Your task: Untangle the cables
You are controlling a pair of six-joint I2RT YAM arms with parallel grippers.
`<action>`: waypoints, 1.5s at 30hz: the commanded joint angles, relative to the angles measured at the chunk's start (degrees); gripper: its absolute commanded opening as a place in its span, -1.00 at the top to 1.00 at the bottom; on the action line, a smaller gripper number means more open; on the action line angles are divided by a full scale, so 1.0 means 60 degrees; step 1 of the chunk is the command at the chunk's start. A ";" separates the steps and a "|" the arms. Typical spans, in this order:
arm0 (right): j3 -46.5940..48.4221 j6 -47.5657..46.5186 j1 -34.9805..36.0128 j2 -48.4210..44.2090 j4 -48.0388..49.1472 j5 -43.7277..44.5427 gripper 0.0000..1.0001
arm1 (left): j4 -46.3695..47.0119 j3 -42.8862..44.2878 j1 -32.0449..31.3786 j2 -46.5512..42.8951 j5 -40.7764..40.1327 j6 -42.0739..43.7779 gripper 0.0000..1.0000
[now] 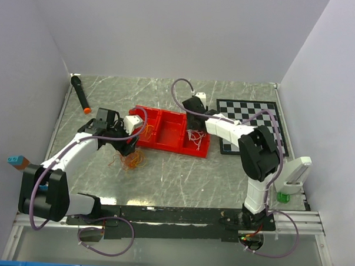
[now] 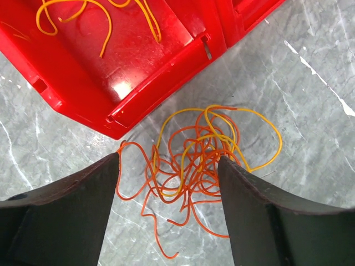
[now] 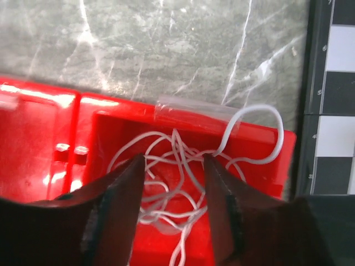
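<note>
**A:** Where do the cables sit?

**B:** Three lots. An orange and yellow tangle [image 2: 195, 166] lies loose on the table [image 1: 181, 174], just off a corner of the red tray [image 2: 150, 77]. A few yellow strands [image 2: 97, 19] lie inside the tray's left-end compartment. The white strands [image 3: 180, 166] are piled in the right-end one, with one loop arching up by the wall on the checkerboard [image 1: 249, 121] side.

**A:** Left gripper?

**B:** The left gripper [image 2: 168, 166] points down at a slant over the floor tangle. Its jaws are spread wide, one finger either side of the heap. Nothing is pinched. I can't tell whether the tips touch the table.

**A:** Right one?

**B:** The right gripper [image 3: 173, 163] is over the white pile with its jaws parted, a narrower gap than the left. Strands show between the fingers, but none looks clamped.

**A:** Anything else out there?

**B:** A black marker with an orange tip [image 1: 80, 94] lies at the far left, well apart from the tray.
</note>
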 commanded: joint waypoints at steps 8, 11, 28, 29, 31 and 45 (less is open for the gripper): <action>-0.0990 0.0097 0.0817 -0.3527 0.0643 -0.0516 -0.32 | 0.0028 0.0058 0.0010 0.0126 0.0498 0.0194 -0.33; -0.2000 0.0258 0.1417 -0.4495 0.1053 -0.0546 -0.32 | 0.0175 -0.0001 0.0010 0.0330 0.0703 0.0136 -0.25; -0.4085 0.0756 0.3719 -0.4192 0.3677 -0.3607 -0.25 | -0.1755 0.0980 -0.0004 -0.0282 0.2283 0.0413 0.99; -0.3982 0.0756 0.3719 -0.4133 0.3677 -0.3607 -0.26 | -0.2005 0.1140 0.0010 -0.0487 0.2677 0.0559 0.99; -0.3937 0.0742 0.3719 -0.4161 0.3793 -0.3650 -0.30 | -0.2590 0.1375 -0.0005 -0.0824 0.3351 0.0867 0.99; -0.5635 0.0463 0.3661 -0.7308 0.3575 -0.3257 -0.32 | -0.2418 0.2181 -0.2597 -0.1193 0.4292 -0.0406 0.98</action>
